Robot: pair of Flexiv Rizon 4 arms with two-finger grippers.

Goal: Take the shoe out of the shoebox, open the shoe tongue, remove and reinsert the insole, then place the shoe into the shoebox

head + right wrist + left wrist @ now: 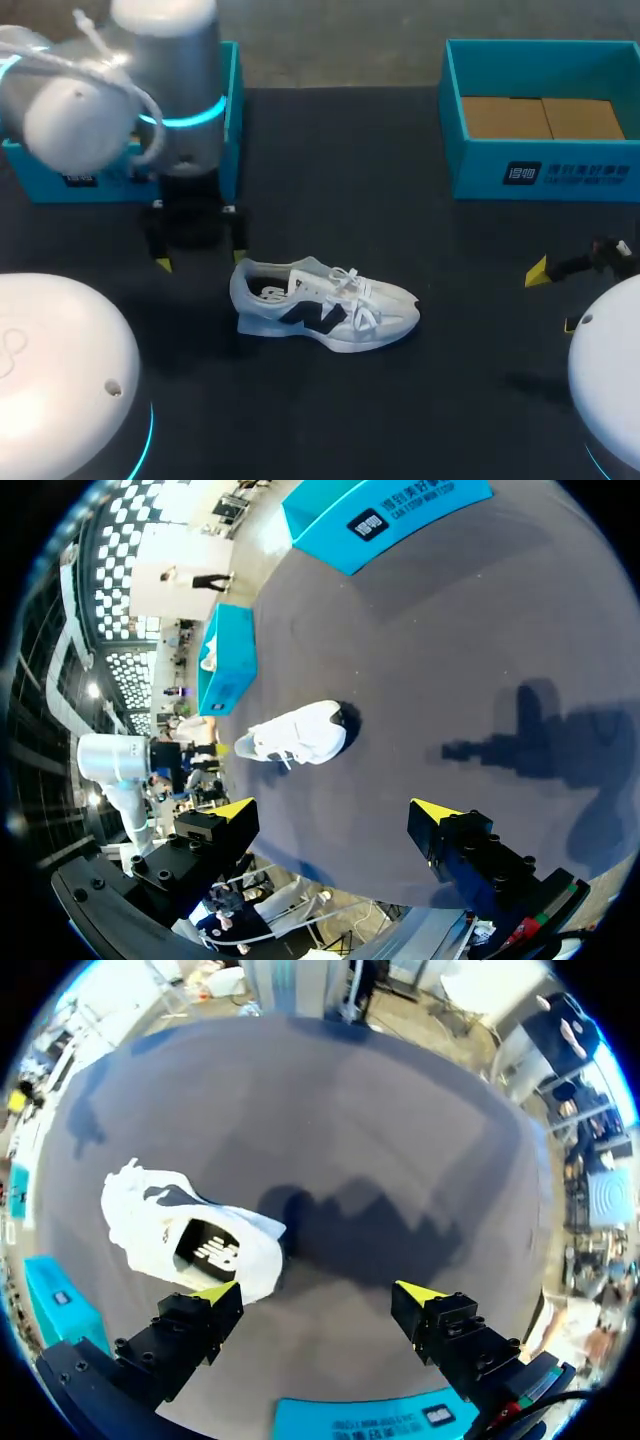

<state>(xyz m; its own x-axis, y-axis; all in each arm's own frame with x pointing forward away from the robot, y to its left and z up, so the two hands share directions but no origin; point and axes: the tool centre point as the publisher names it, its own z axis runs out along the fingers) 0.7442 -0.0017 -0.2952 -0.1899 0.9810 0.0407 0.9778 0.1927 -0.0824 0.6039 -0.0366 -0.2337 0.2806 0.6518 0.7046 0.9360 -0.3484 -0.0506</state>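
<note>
**Shoe out on the surface, heel toward the left jaws, both jaws open and empty**

The white shoe [325, 305] stands on its sole near the middle of the surface [400, 200]. Its long axis runs parallel to the near edge, with the heel toward the left edge and the toe toward the right edge. The left jaws hang just beside the heel, on its far-left side, spread wide with nothing in them. In the left wrist view the heel lies just ahead of one yellow fingertip [215, 1291], beside the gap and not within it. The right jaws sit near the right edge, also spread wide and empty, well apart from the toe. The shoebox [480, 165] stands at the far right corner without the shoe. The left arm is plainly the nearer, so opening the tongue probably starts with it shifting sideways toward the collar.
</note>
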